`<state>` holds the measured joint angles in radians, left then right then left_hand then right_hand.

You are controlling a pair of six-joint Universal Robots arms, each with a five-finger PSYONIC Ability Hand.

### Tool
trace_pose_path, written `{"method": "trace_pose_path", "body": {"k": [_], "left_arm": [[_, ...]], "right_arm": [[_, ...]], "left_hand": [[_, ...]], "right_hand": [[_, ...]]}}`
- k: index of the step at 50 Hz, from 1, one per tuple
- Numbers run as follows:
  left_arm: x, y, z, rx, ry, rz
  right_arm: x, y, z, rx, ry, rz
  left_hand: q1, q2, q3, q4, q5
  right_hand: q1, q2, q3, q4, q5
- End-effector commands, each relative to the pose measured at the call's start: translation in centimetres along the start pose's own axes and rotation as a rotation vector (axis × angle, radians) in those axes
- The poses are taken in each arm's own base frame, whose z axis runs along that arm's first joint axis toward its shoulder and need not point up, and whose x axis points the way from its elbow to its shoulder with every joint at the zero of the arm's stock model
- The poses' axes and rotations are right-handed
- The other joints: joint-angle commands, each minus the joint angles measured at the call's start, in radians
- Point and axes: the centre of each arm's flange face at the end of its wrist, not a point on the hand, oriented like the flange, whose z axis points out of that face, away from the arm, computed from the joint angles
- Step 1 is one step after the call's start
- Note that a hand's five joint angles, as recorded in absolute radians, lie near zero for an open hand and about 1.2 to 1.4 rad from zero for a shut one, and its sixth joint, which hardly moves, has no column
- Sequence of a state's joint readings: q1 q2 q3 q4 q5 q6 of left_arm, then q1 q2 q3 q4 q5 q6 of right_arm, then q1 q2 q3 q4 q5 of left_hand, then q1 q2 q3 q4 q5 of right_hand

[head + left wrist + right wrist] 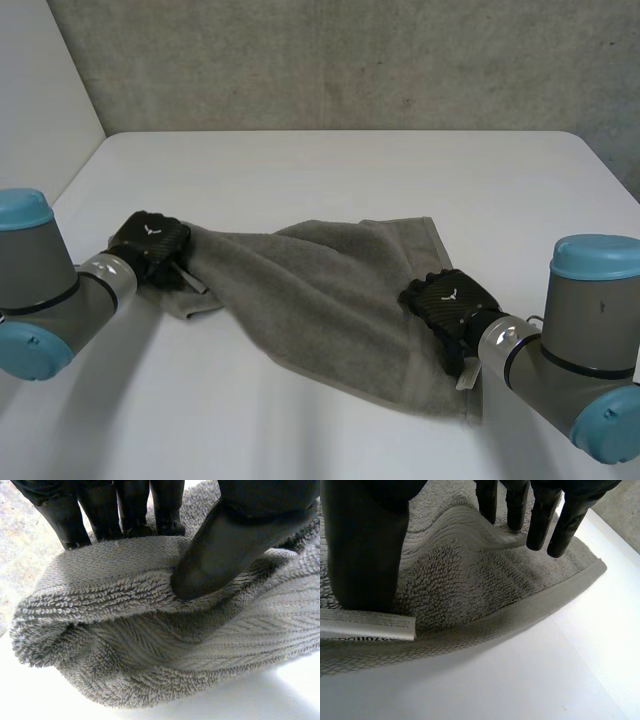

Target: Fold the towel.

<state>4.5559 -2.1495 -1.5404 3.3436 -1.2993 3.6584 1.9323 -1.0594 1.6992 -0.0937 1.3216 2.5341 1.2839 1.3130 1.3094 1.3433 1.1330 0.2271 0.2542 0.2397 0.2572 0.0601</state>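
While the towel lies rumpled, left hand pinching one end, right hand pinching the opposite edge.

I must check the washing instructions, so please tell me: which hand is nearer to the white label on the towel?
Right. The right hand has its thumb just beside the white label at the edge of the towel; the left hand holds the opposite end.

A grey terry towel is laid rumpled on the white worktop, drawn slantwise from near the left edge toward the near right corner. A hemmed border is seen along its far end, a white label at its near right end.
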Motion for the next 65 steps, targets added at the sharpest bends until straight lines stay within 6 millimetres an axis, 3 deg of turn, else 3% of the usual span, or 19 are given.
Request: {"method": "trace_pose_path", "body": {"k": [1,7,12,20,26,28,44,56,61,65], "left_arm": [[-1.0,-2.6,-1.5,0.064,-0.035,-0.008],[-2.1,-4.7,-3.2,0.123,-0.063,-0.090],[-4.1,-6.4,-5.4,0.186,-0.081,-0.258],[-3.2,-7.1,-7.5,0.204,0.025,-0.503],[-2.7,-7.0,-8.5,0.157,0.093,-0.616],[-3.4,-6.8,-8.8,0.126,0.104,-0.672],[-8.3,-5.3,-8.6,0.106,0.029,-0.874],[-8.5,-5.0,-8.4,0.098,0.024,-0.882],[-8.4,-4.9,-8.4,0.095,0.025,-0.884],[-8.4,-4.9,-8.3,0.094,0.026,-0.884]], "right_arm": [[0.7,-0.8,-0.4,0.018,0.021,-0.002],[1.8,-2.2,-1.4,0.049,0.054,-0.008],[1.7,-3.4,-3.7,0.009,0.007,-0.008],[0.1,-2.4,-6.4,-0.152,-0.105,-0.025],[-0.7,-1.9,-7.8,-0.172,-0.133,-0.024],[-1.0,-1.7,-8.2,-0.168,-0.133,-0.023],[-2.3,0.4,-7.6,-0.119,-0.083,-0.028],[-2.6,0.6,-7.1,-0.090,-0.068,-0.040],[-2.6,0.7,-7.0,-0.081,-0.061,-0.044],[-2.5,0.8,-6.6,-0.076,-0.054,-0.044]], "left_hand": [[0.112,0.083,0.087,0.053,0.089],[0.112,0.083,0.087,0.053,0.089],[0.112,0.083,0.087,0.053,0.089],[0.112,0.083,0.087,0.053,0.089],[0.112,0.083,0.087,0.053,0.089],[0.112,0.083,0.087,0.053,0.089],[0.112,0.083,0.087,0.053,0.089],[0.112,0.083,0.087,0.053,0.089],[0.112,0.083,0.087,0.053,0.089],[0.112,0.083,0.087,0.053,0.089]], "right_hand": [[-0.045,-0.072,-0.058,-0.075,-0.053],[-0.036,-0.063,-0.049,-0.067,-0.044],[-0.022,-0.049,-0.034,-0.052,-0.029],[-0.001,-0.028,-0.014,-0.031,-0.009],[0.046,0.019,0.033,0.016,0.038],[0.095,0.068,0.083,0.065,0.088],[0.275,0.248,0.262,0.245,0.267],[0.436,0.409,0.424,0.406,0.429],[0.648,0.621,0.635,0.618,0.640],[1.121,1.094,1.109,1.091,1.114]]}}
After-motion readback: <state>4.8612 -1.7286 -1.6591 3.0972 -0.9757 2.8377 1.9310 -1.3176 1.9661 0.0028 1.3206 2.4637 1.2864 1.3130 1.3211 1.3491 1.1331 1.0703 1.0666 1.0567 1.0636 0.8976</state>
